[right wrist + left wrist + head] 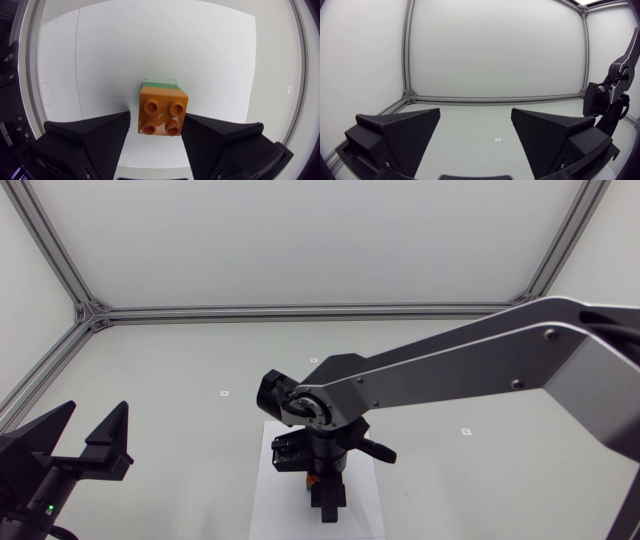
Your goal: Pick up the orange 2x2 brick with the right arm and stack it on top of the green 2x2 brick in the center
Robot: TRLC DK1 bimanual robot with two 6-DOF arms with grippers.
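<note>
Our right claw [157,114], matte black with a fine knurled grain, points down over the middle of the table [180,360]. In its mouth sits the orange brick [163,116], a glossy square plastic block with four round studs on top. The claw does not pinch the brick but only flanks it. The orange brick rests on top of the green brick [161,85], of which only a thin strip of edge shows beyond the orange one. Both stand on a smooth white sheet of paper [125,50] lying flat on the matte, pale grey table.

From overhead, our right arm [480,365], a long silver-grey link with black joints, comes in from the side and bends down over the sheet, hiding most of what lies under it. A tiny pale square mark [224,393] lies on the table, beside the sheet.

Our left claw [476,117] is at the left side of the table, well apart from the sheet. Its two broad wedge-shaped fingers [402,132], finely textured on their inner faces, are spread wide.
</note>
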